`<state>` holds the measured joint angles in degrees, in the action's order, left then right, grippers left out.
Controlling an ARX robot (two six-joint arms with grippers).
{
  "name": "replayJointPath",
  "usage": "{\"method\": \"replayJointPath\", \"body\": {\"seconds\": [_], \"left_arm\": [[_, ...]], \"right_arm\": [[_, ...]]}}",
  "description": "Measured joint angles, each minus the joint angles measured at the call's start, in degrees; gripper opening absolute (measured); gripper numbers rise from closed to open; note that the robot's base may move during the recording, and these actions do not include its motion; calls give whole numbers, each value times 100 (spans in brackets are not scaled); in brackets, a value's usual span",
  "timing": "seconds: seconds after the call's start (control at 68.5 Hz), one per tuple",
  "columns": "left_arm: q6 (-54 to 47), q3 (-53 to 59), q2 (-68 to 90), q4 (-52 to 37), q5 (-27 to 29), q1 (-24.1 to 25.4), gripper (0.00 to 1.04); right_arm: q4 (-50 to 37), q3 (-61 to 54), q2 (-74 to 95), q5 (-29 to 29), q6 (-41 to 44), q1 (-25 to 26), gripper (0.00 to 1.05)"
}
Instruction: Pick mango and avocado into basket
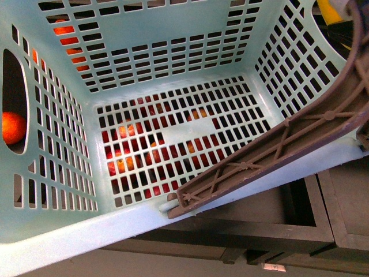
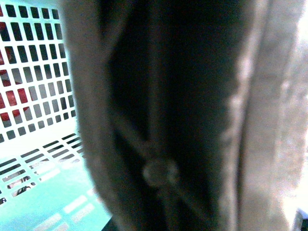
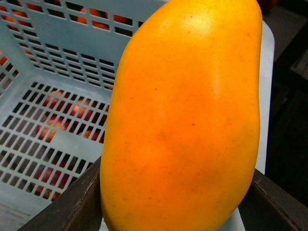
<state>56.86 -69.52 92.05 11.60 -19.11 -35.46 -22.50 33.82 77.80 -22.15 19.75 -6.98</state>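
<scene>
The light teal basket [image 1: 115, 231] fills the front view, tilted, with nothing lying on its slotted floor. Its brown handle [image 1: 271, 156] crosses the near right corner. In the left wrist view that handle [image 2: 159, 168] is a close blur across the frame; it hides my left gripper, and its fingers do not show. The yellow-orange mango [image 3: 187, 120] stands upright in my right gripper [image 3: 178, 204], clamped between two dark fingers [image 3: 72, 207]. It hangs over the basket's rim [image 3: 267, 72], with the basket floor [image 3: 43, 144] below and to one side. The avocado is out of view.
Red and orange fruits [image 1: 130, 158] show through the floor slots beneath the basket. Another orange fruit [image 1: 12, 127] shows through the left grip hole. Dark crates [image 1: 288, 219] stand below the near rim. A yellow sliver [image 1: 328, 11] of the held mango and a dark finger of my right gripper sit past the far right corner.
</scene>
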Motion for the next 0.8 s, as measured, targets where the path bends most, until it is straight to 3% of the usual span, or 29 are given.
{"method": "replayJointPath", "body": {"seconds": [0.219, 0.409, 0.613, 0.686, 0.803], "left_arm": [[-2, 0, 0, 0, 7, 0, 13], [28, 2, 22, 2, 2, 2, 13], [-9, 2, 24, 2, 26, 2, 13], [-2, 2, 24, 2, 26, 7, 13], [-4, 0, 24, -2, -15, -11, 13]], "right_arm": [[-142, 2, -144, 127, -693, 22, 98], [-271, -35, -839, 422, -1222, 315, 96], [127, -103, -1755, 1543, -1707, 809, 96], [-417, -332, -1853, 2041, -1814, 785, 87], [-977, -885, -2055, 2173, -1878, 732, 70]]}}
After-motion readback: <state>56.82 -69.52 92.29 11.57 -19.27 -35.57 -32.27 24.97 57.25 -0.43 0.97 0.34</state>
